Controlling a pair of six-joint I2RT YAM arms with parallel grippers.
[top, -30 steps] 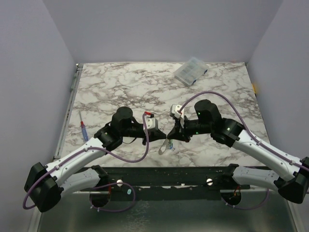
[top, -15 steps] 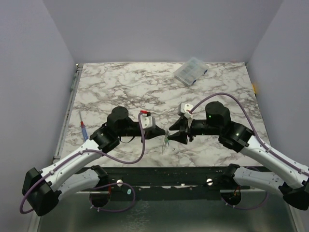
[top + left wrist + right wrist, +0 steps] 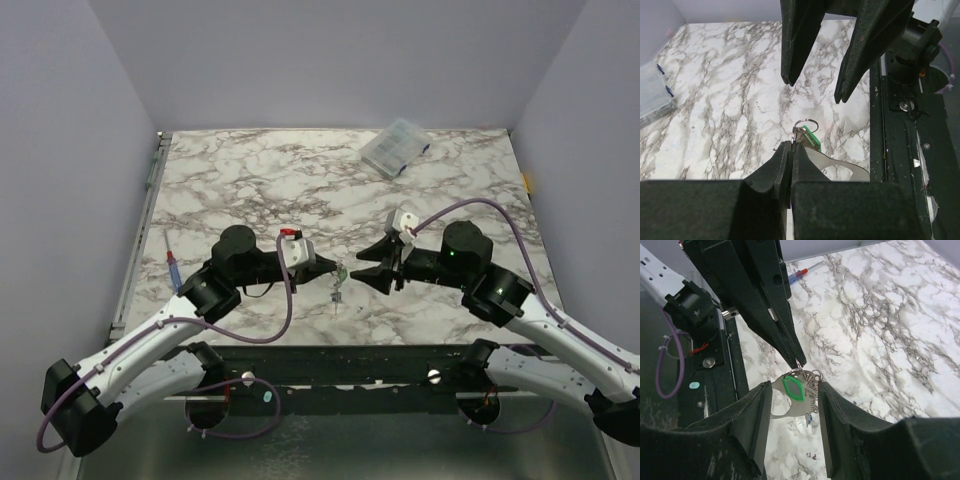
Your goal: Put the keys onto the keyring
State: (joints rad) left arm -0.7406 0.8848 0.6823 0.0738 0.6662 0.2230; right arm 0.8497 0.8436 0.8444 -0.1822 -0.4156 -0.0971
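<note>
Two grippers meet at the thin pale-grey silvery keyring [image 3: 829,161], which hangs over the white marble-patterned bench [image 3: 250,180]. The left gripper [image 3: 336,268] is fully closed, pinching the keyring's top end. The small silvery key with the green plastic head [image 3: 794,388] and the blue-headed key [image 3: 808,418] hang beside the keyring. The right gripper [image 3: 369,264], just right of the keyring, stands partly open and holds nothing. A clear plastic compartment box [image 3: 395,148] lies well beyond the keyring.

Grn-headed key [image 3: 810,138]; slvr-gry keyring [image 3: 816,158]; wht marble tbl [image 3: 250,180], gry veins.
</note>
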